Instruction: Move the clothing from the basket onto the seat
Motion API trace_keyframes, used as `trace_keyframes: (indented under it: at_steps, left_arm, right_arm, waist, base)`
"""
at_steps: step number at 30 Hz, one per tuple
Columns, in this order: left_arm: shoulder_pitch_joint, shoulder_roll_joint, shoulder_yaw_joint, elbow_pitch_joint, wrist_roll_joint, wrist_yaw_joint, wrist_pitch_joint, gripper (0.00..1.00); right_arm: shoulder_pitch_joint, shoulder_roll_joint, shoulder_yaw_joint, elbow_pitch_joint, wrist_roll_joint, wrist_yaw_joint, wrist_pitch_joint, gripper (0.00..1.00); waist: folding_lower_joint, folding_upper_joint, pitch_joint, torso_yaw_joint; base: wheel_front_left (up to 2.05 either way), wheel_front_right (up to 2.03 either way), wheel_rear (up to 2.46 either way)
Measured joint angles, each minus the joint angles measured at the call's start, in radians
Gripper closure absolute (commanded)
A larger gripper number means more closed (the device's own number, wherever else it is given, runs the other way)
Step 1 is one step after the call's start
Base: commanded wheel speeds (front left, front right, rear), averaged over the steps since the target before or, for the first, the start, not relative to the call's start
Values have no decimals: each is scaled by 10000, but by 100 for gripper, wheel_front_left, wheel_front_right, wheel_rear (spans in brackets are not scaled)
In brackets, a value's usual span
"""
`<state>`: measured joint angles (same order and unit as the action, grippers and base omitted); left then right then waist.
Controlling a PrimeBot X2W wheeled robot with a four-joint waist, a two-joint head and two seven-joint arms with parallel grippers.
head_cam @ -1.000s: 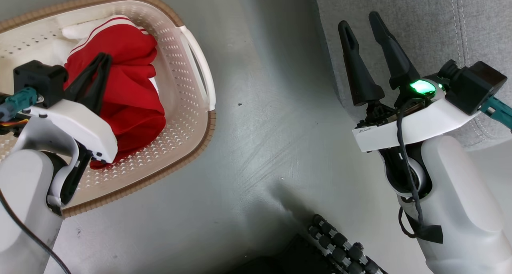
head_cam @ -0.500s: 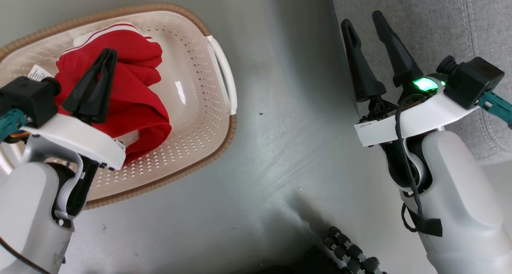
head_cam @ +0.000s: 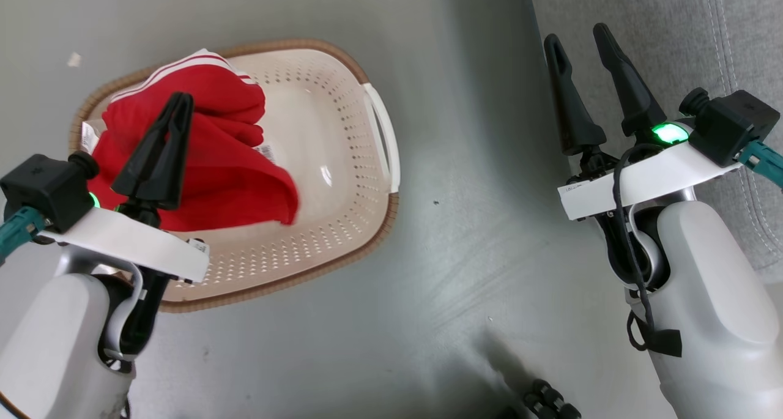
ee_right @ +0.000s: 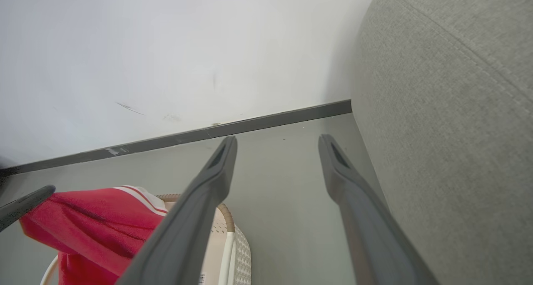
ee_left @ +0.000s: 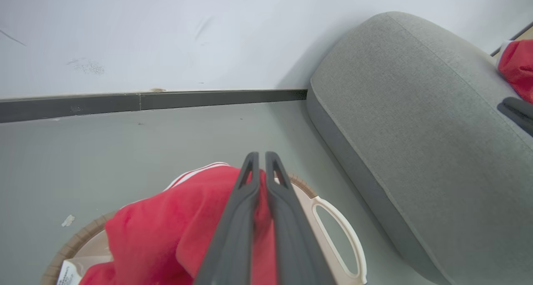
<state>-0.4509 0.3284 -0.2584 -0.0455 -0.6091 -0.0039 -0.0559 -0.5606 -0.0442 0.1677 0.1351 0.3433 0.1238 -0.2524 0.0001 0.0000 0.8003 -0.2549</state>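
left claw [head_cam: 178,107] pinches the clothing [head_cam: 232,174] above the basket [head_cam: 342,266]; right claw [head_cam: 578,37] spread, idle; trailing fabric may catch on it, or slip free short of the seat [head_cam: 673,33]

You have bare floor [head_cam: 477,254] to pass between basket [head_cam: 361,180] and seat [head_cam: 673,27]; the seat's rounded side blocks your right, the wall [ee_left: 166,27] stands beyond.

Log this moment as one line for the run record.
left pincer: shut on red garment over basket | right pincer: open, empty, beside seat | stage: garment not yet on seat
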Motion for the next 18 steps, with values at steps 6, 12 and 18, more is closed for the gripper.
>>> trace_keyframes:
  at_steps: [6, 12, 18]
  left_arm:
    - [121, -153, -100, -69, -146, -92, -205, 100]
    - [320, -397, -261, -81, -244, -238, -420, 100]
    - [486, -522, -430, -199, -290, -383, -514, 100]
  right_arm:
    - [106, -4, -165, 169, -265, 0, -2, 0]
    - [661, -8, -378, 462, -479, 0, -25, 0]
    - [1153, -12, -675, 663, -673, 0, -27, 0]
  waist:
    - [0, 0, -488, 317]
    - [0, 0, -1150, 705]
    - [0, 0, -1890, 1087]
  base:
    - [0, 0, 0]
    - [0, 0, 0]
    - [0, 0, 0]
